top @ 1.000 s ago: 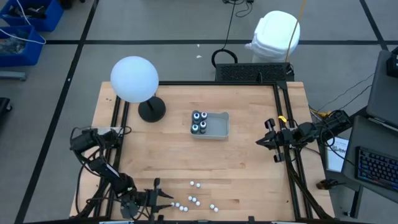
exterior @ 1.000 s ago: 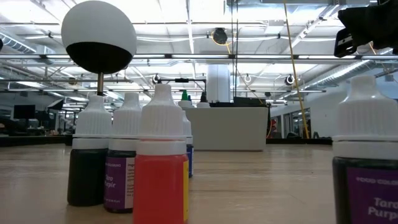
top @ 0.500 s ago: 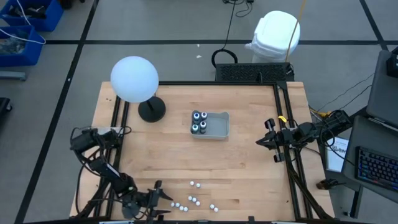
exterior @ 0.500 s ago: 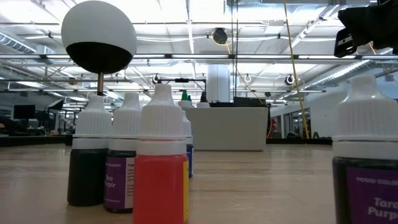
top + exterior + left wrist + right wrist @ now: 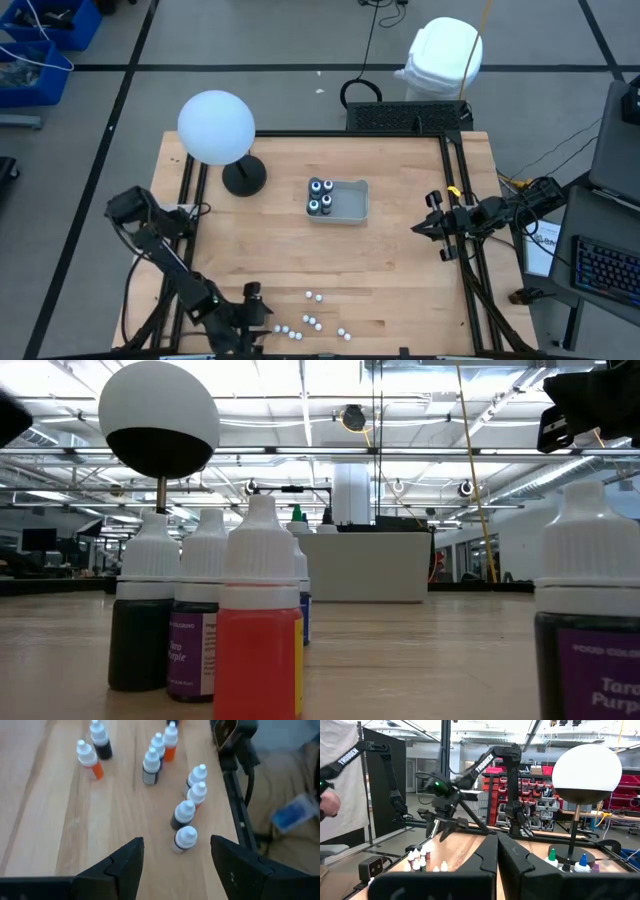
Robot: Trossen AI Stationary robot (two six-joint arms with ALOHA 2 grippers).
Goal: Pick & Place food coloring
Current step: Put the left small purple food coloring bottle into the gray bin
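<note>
Wooden boards make up the table, and it stands on a grey floor with dark lines; a big white ball lamp on a black foot stands near the far left corner; a small grey tray sits around the middle of the table, closer to the far edge, and four dark bottles with white tops stand inside its left end.

Most of the food coloring is a bunch of tiny bottles with white caps standing on the wood close to the near edge, about halfway along it; from table height they look tall, and one of them is filled with red and one beside it has a purple label; they stand upright, some touching and some a little apart.

At the near edge, toward the left corner, the left gripper hangs just beside the little bottles; its jaws are spread wide and hold nothing; in its own wrist view the two dark fingers stand apart with bare wood between them, and the closest bottle stands just past them.

Over at the right edge, about halfway along it, the right gripper waits; its jaws are pressed together and nothing is in them.
</note>
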